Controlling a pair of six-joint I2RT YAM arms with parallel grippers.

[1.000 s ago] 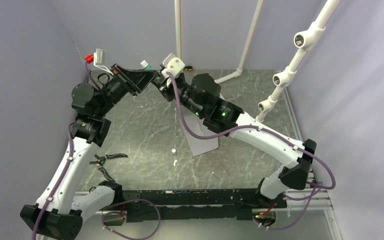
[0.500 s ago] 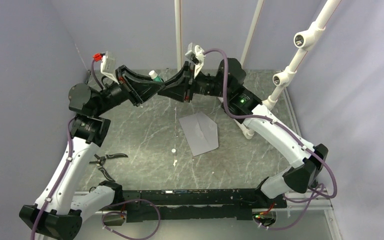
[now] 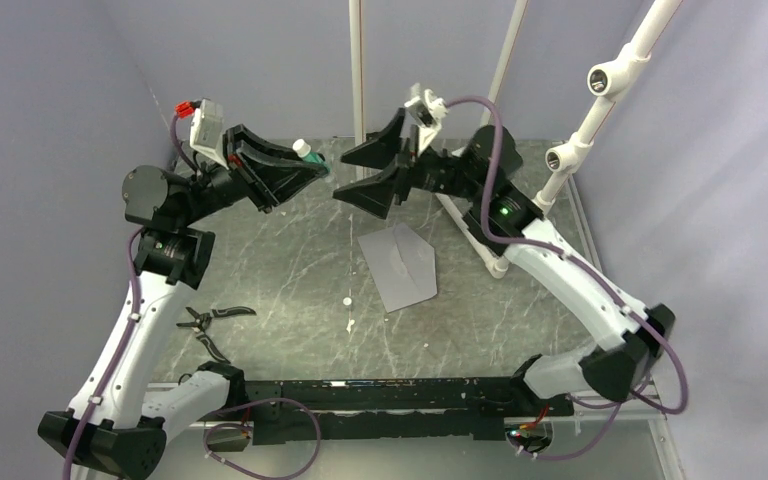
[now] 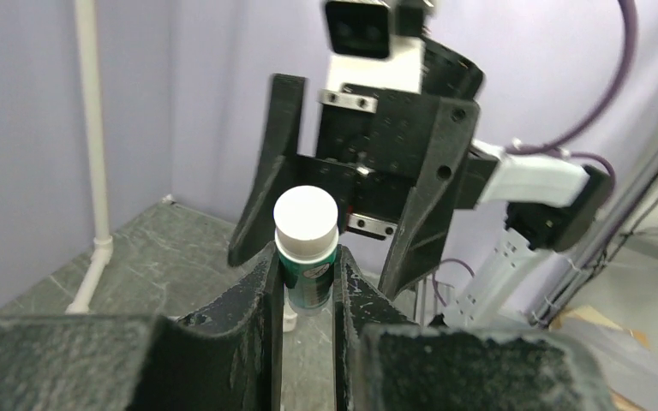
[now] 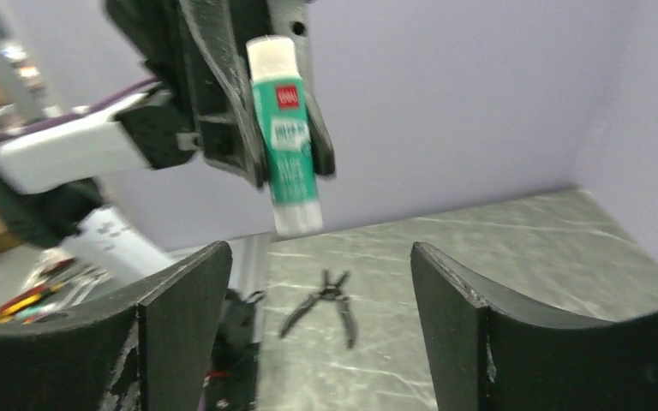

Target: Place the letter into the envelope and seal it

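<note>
Left arm: rises from the lower-left base, elbow bent at mid-left, forearm reaching to upper centre. Left gripper (image 3: 315,168) is up off the table, fingers pinching the glue stick (image 3: 305,152) by its lower body, cap end sticking out past the fingertips.

Right arm: sweeps from the lower-right base in a long arc to upper centre, wrist turned toward the left arm. Right gripper (image 3: 340,178) fingers are spread wide and hold nothing, tips just short of the stick. The two grippers sit nose to nose, close but apart. In the right wrist view the stick hangs between and beyond the spread fingers. In the left wrist view the open right fingers stand behind the cap.

Envelope (image 3: 398,265): flat on the table (image 3: 290,260), mid-frame, below both grippers, untouched. Matte grey paper, five-sided outline, faint crease near the middle.

Materials:
- Glue stick: round plastic tube, green label, white cap and white base.
- Fingers: black, wedge-shaped, scuffed pale along the edges.
- Arms: white shell links, black joints, purple cables.
- Table: dark grey stone-look top with light veining.
- Pliers (image 3: 210,320): dark metal, handles splayed, on the table at left beside the left arm.
- White pipe (image 3: 600,110) frame with elbow fittings at upper right.
- Walls: plain lilac panels.
</note>
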